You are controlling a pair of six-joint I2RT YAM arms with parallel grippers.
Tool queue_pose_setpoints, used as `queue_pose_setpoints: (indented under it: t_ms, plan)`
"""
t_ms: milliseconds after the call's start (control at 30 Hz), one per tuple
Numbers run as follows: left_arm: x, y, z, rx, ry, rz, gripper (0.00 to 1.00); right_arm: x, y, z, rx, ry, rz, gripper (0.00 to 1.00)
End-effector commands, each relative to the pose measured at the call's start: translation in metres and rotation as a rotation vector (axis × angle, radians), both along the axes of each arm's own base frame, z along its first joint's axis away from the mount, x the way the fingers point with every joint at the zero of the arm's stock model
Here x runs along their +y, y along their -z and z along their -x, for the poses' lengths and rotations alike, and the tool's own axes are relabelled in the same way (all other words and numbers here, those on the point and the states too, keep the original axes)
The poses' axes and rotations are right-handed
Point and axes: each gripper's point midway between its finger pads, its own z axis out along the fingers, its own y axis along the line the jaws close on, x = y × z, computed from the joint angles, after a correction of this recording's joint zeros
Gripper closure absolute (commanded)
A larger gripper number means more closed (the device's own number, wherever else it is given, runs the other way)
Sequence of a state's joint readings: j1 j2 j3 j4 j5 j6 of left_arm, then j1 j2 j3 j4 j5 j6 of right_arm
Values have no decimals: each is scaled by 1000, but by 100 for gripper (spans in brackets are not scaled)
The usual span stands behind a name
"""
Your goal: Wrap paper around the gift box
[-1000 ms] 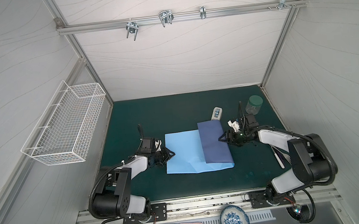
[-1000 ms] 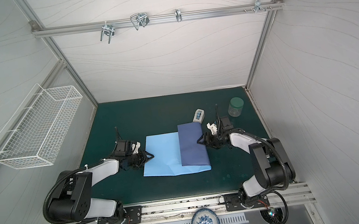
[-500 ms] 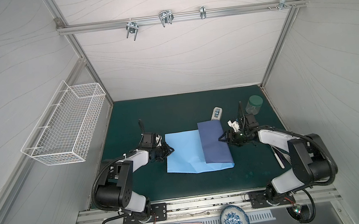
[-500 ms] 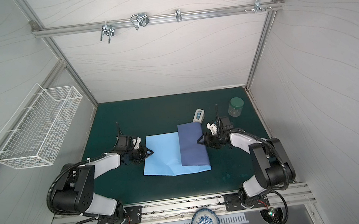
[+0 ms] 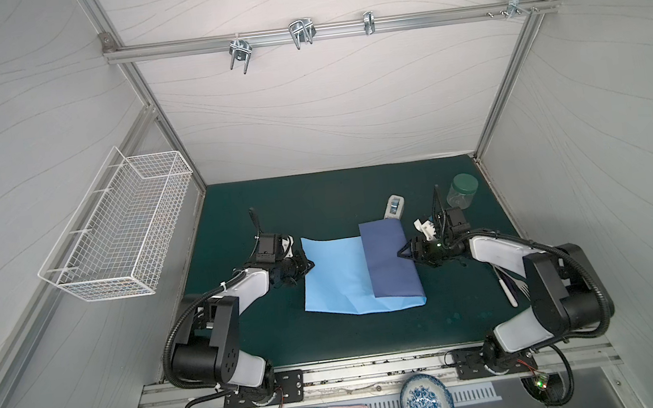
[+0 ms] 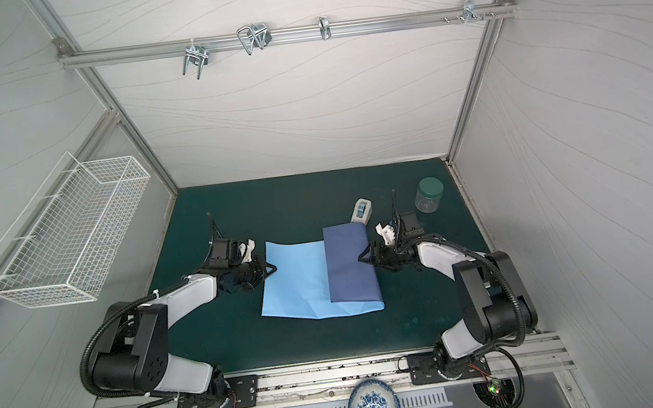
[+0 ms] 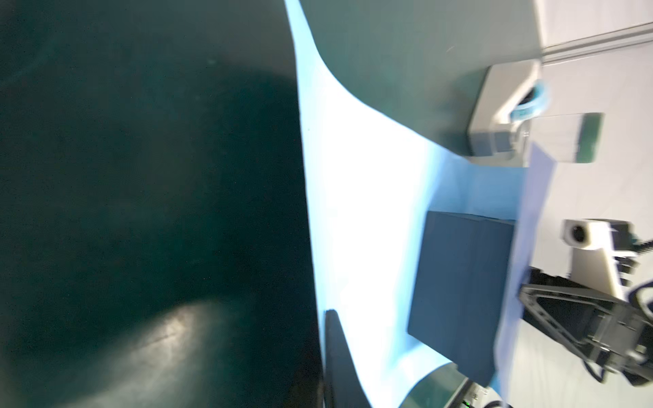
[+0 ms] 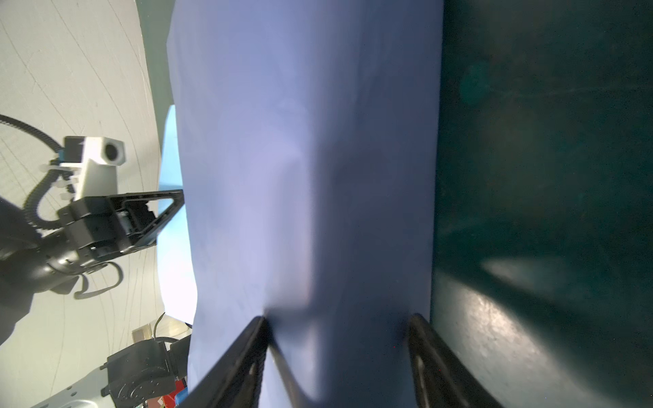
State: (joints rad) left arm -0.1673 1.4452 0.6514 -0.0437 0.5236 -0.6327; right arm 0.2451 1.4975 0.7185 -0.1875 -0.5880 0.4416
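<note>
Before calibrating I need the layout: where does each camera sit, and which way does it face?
Both top views: high over the front edge, looking down toward the back wall; both arms whole, left gripper and right gripper flanking the paper.
Left wrist: on the left arm, looking across the paper at the gift box and right gripper; one own finger shows.
Right wrist: on the right arm, looking along the paper's indigo fold toward the left gripper; two own fingers show.
Shared: each wrist view shows the opposite gripper.

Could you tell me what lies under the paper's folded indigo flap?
The gift box, visible only in the left wrist view, on the paper's light-blue face. In both top views the flap hides it.
</note>
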Motion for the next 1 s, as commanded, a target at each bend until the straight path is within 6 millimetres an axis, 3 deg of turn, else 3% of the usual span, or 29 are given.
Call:
queue_pose_setpoints:
  t_ms: [0, 333, 567, 967]
  plan:
    - [-17, -48, -13, -98, 3, 70, 100, -15, 30, 12, 78, 32, 115, 37]
    - [-102, -93, 1, -76, 84, 147, 100, -12, 30, 12, 74, 26, 115, 37]
    - [-156, -102, 8, -46, 120, 189, 100, -11, 30, 12, 74, 24, 114, 37]
    - [-180, -123, 1, -83, 36, 248, 100, -10, 29, 12, 74, 22, 109, 38]
